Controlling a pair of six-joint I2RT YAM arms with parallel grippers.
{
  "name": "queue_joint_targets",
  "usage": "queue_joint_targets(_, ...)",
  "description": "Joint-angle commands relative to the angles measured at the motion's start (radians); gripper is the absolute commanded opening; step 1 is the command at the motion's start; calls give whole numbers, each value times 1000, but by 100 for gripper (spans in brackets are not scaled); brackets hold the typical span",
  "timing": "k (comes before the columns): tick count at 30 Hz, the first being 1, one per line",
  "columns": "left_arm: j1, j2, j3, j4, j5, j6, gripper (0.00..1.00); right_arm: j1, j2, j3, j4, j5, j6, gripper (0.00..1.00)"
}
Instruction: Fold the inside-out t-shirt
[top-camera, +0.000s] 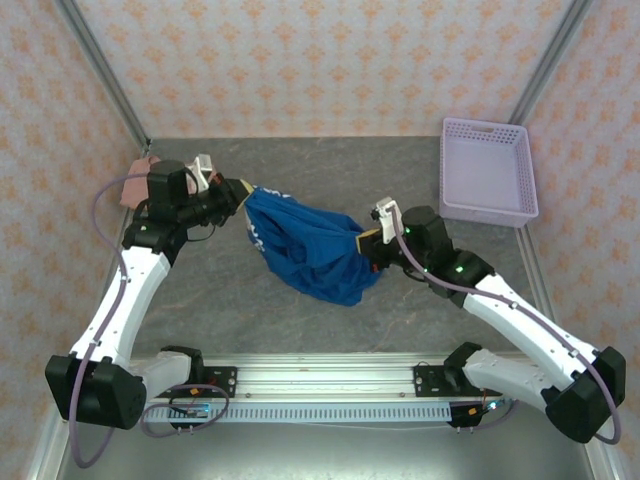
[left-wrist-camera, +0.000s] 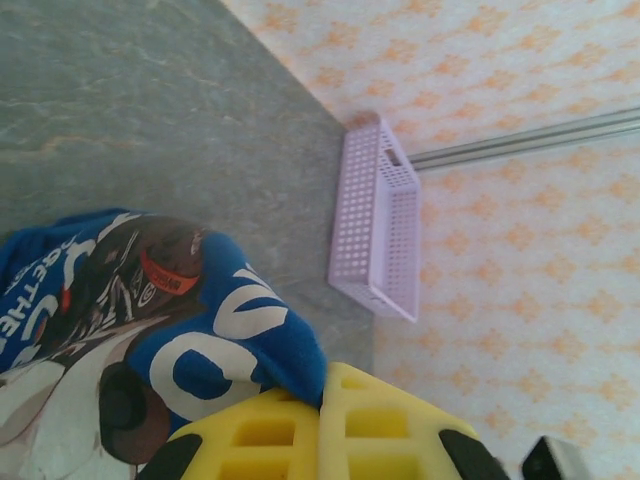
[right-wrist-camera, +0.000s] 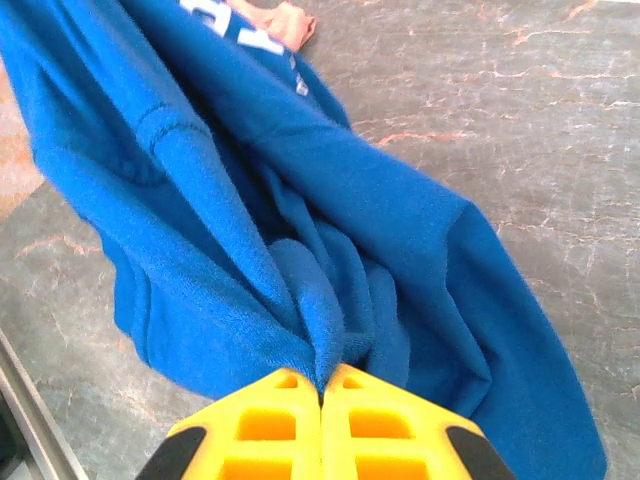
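The inside-out t-shirt (top-camera: 303, 247) is royal blue and hangs bunched between my two grippers above the grey table. My left gripper (top-camera: 243, 192) is shut on its upper left end; in the left wrist view the yellow fingers (left-wrist-camera: 325, 385) pinch a blue fold, and the t-shirt (left-wrist-camera: 225, 335) shows white lettering and a dark print. My right gripper (top-camera: 366, 240) is shut on the right end. In the right wrist view the gripper (right-wrist-camera: 321, 386) clamps a ridge of the t-shirt (right-wrist-camera: 300, 200), which drapes away from it in long folds.
A lilac mesh basket (top-camera: 487, 170) stands at the back right corner, also seen as the basket (left-wrist-camera: 381, 222) against the patterned wall. A salmon-pink shirt (top-camera: 134, 187) lies at the back left behind the left arm; its pink edge (right-wrist-camera: 277, 20) shows past the blue cloth.
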Motion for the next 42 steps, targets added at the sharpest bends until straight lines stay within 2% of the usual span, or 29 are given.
queue_joint_targets(1,-33,-1,-1,-6,-11,82,0,-53,0,29,42,-11,77,0)
queue_joint_targets(6,-175,83,110,-100,-70,200,0,-112,25,89,92,-178,171,0)
queue_joint_targets(8,-181,149,109,-83,-144,181,8,-141,35,104,68,-205,198,0)
queue_joint_targets(10,-181,221,122,-55,-238,181,12,-183,55,112,43,-215,238,0)
queue_joint_targets(11,-178,259,136,-41,-282,184,16,-208,68,115,34,-213,271,0)
queue_joint_targets(12,-179,301,161,-39,-330,197,25,-235,96,123,24,-213,307,0)
queue_joint_targets(15,-178,361,216,-117,-487,258,45,-272,195,174,-7,-224,365,0)
queue_joint_targets(17,-190,293,164,-115,-541,314,56,-273,249,199,-3,-248,385,0)
queue_joint_targets(19,-238,164,61,-84,-580,415,64,-273,282,213,20,-255,405,0)
queue_joint_targets(20,-267,107,15,-61,-562,465,65,-272,294,220,21,-254,400,0)
queue_joint_targets(22,-344,6,-82,-4,-457,566,66,-273,321,249,-3,-244,380,0)
queue_joint_targets(24,-420,-33,-141,50,-408,609,69,-274,347,274,-31,-240,356,0)
queue_joint_targets(26,-478,-1,-159,94,-384,638,70,-273,368,296,-44,-246,347,0)
queue_joint_targets(31,-587,205,-30,89,-368,668,69,-275,374,306,-48,-252,344,0)
queue_joint_targets(35,-634,306,29,84,-368,701,68,-278,369,305,-63,-241,332,0)
queue_joint_targets(40,-629,364,82,-53,-513,730,67,-289,349,313,-96,-220,303,0)
queue_joint_targets(42,-624,371,72,-41,-459,724,67,-289,342,307,-97,-212,295,0)
